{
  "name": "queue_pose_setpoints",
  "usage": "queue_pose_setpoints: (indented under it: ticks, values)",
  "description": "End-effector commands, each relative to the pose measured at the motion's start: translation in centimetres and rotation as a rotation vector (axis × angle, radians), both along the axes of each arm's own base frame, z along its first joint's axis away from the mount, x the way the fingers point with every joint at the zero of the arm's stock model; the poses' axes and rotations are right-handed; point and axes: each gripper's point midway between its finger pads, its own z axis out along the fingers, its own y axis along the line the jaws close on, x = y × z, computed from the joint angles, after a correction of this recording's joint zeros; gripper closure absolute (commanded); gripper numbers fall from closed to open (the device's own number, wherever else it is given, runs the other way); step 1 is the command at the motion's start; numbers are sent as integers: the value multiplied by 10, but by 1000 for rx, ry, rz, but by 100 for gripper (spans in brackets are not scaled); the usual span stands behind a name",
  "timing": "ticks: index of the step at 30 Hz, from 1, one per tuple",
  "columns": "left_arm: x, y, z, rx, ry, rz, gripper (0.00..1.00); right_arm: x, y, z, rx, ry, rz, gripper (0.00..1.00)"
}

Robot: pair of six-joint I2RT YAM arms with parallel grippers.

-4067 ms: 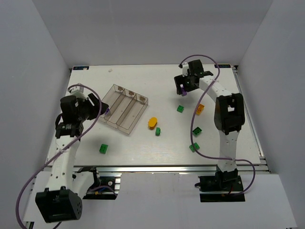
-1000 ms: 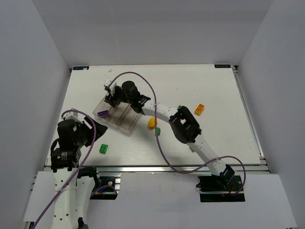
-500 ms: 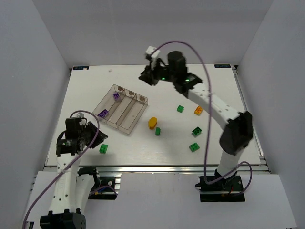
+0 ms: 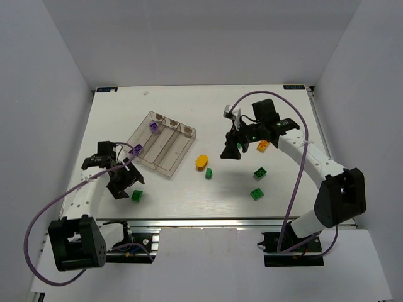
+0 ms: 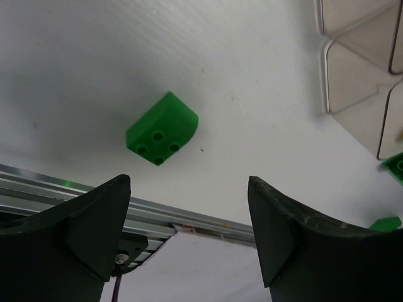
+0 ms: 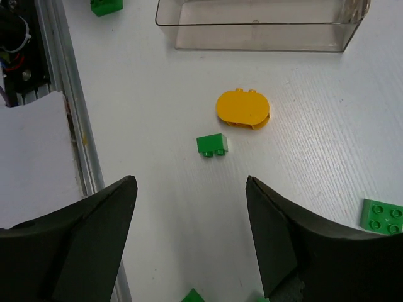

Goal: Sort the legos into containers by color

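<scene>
both spread and empty, the left gripper (image 5: 189, 184) has a green brick (image 5: 162, 129) just beyond its fingertips, the right gripper (image 6: 189, 182) a yellow oval (image 6: 243, 108).

Robotics lab bench cell: white table (image 4: 189, 107) boxed in by plain white panel walls (image 4: 56, 75) on 3 sides, alu extrusion rail (image 4: 201, 221) along the near edge. Two robot arms — left arm (image 4: 85, 192), right arm (image 4: 308, 160) — are mounted there w/ loose purple cables (image 4: 258, 94) looping off them.
</scene>
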Motion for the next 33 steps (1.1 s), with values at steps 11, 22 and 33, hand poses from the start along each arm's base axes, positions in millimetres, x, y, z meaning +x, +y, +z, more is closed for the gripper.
queue_pose_setpoints:
  ticks: [11,22,33]
  values:
    - [10,24,-8,135,98,-33,17,15,-18,43,116,-87,-58,24]
    - [2,2,-24,62,192,-203,17,31,-37,43,139,-72,-114,24]
    - [9,3,-28,126,196,-295,17,48,-52,47,169,-38,-161,24]
